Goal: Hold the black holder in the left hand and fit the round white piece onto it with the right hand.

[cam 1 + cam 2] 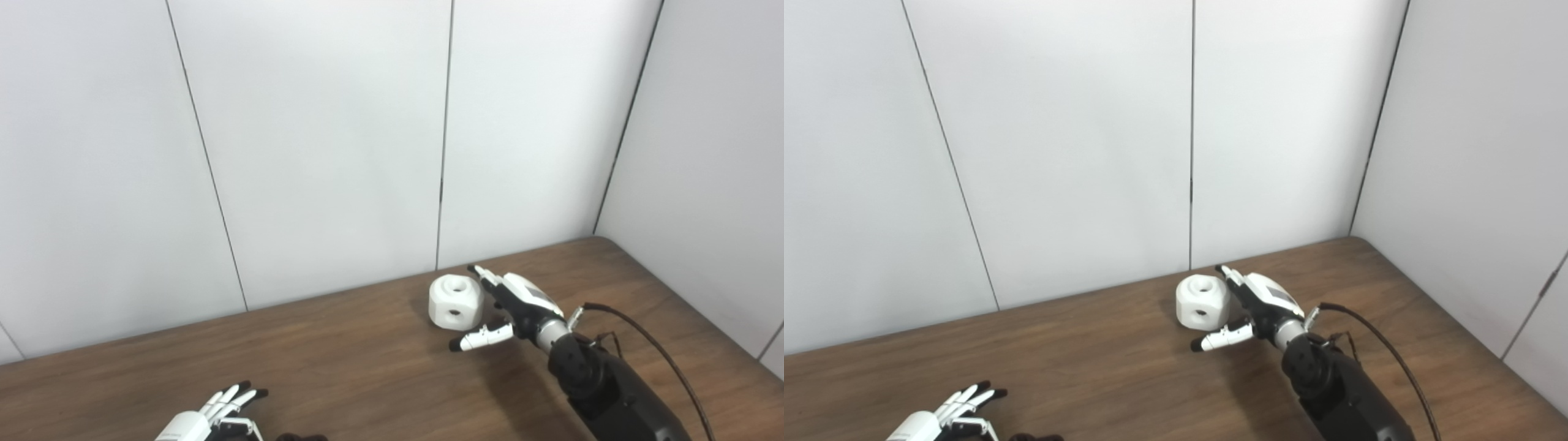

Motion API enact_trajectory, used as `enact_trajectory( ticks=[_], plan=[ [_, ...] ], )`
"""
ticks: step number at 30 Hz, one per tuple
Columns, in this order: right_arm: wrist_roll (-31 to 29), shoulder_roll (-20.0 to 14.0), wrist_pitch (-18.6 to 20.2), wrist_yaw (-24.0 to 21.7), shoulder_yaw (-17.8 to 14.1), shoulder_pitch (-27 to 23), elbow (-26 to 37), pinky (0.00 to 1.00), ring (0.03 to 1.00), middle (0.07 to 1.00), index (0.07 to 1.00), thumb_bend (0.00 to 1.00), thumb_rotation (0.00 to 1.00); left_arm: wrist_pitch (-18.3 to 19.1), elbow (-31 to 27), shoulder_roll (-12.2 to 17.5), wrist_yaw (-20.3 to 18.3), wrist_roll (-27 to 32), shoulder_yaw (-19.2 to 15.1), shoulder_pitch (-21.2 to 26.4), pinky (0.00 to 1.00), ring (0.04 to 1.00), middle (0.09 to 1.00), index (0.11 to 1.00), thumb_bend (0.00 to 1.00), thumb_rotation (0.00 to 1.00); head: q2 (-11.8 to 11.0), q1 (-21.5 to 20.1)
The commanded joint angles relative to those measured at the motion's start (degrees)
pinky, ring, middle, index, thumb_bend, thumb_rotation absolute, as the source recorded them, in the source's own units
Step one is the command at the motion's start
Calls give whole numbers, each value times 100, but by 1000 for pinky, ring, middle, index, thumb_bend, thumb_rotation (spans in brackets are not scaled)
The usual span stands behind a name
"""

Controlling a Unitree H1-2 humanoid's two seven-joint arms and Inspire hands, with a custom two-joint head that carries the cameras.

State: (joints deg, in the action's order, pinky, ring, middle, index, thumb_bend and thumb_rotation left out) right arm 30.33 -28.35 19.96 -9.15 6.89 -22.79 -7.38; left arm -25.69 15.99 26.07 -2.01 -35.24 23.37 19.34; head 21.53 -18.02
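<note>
The white piece [455, 301] sits on the counter [343, 355] near the back wall, the right hand [511, 309] spread beside it, thumb in front, seemingly to cup it, while the left hand [211, 416] waits open near a dark object [301, 437], perhaps the holder.

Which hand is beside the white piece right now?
The right hand, open beside the round white piece; the left hand is at the near table edge.

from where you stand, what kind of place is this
Probably a lab test cell: a bare wooden table set in a corner of plain white wall panels, with only a white piece by the right hand.
</note>
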Motion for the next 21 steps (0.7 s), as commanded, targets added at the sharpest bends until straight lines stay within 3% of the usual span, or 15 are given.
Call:
enact_trajectory(
  ticks=[1, 6, 18, 20, 21],
  plan=[
    [78, -139, -131, 114, -29, -343, 3, 929, 1000, 1000, 971, 1000, 566, 114, 77, 67, -271, -333, 174, -139, 1000, 1000, 938, 482, 518, 49, 0, -9],
    [104, -136, -75, 103, 10, -497, -268, 992, 1000, 1000, 963, 1000, 540, 112, 62, 58, -252, -343, 169, -167, 1000, 1000, 934, 482, 518, 49, 9, -4],
    [91, -64, -222, 423, -19, -635, -501, 991, 1000, 1000, 946, 1000, 472, 108, 114, 26, -185, -340, 154, -173, 1000, 1000, 925, 482, 518, 49, 2, 10],
    [90, -25, -282, 568, -42, -630, -513, 992, 1000, 1000, 923, 1000, 456, 103, 122, 24, -177, -336, 150, -172, 1000, 1000, 923, 482, 518, 49, 5, 0],
    [85, 51, -393, 810, -113, -612, -531, 972, 1000, 1000, 864, 998, 413, 91, 129, 25, -171, -333, 150, -170, 1000, 1000, 923, 482, 518, 48, 5, 5]
  ],
)
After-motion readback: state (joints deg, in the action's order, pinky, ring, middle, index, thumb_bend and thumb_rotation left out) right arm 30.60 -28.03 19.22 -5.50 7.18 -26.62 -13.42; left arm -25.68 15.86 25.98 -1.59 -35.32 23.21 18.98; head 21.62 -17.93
